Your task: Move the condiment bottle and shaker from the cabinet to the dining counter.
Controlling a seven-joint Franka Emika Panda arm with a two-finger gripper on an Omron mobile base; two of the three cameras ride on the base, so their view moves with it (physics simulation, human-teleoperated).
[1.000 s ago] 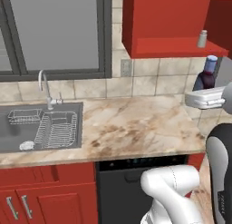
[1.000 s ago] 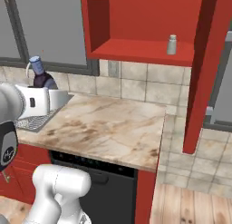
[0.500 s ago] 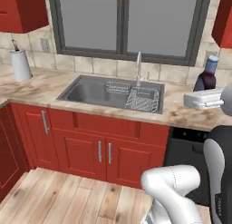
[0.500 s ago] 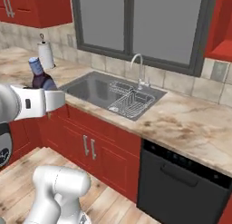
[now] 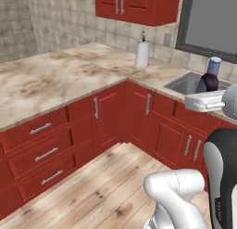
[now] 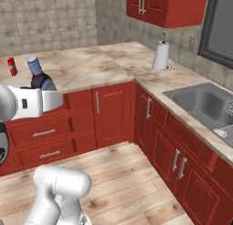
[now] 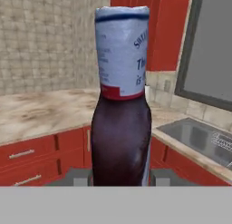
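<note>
Both base views look forward and down from behind the arm, left one from its left, right one from its right. They share the corner worktop (image 5: 69, 75), the paper-towel roll (image 5: 142, 53), the sink (image 6: 200, 103) and red base cabinets (image 6: 113, 115). The hand view sits very near the condiment bottle (image 7: 121, 105), facing the tiled corner

The condiment bottle (image 7: 120, 105), at the centre of the hand view, has a dark maroon-black body, a thin red band at the neck and a pale blue-grey cap with dark lettering. At mid left, the worktop (image 5: 60, 79) is beige marble with brown veining. Below it, the base cabinets (image 5: 69, 140) are red with silver handles. Toward the top centre, the paper-towel roll (image 5: 142, 54) is white. The lower-centre floor (image 5: 92, 191) is light wood planks. The upper-left wall tiles (image 6: 45, 19) are mottled grey-beige.
</note>
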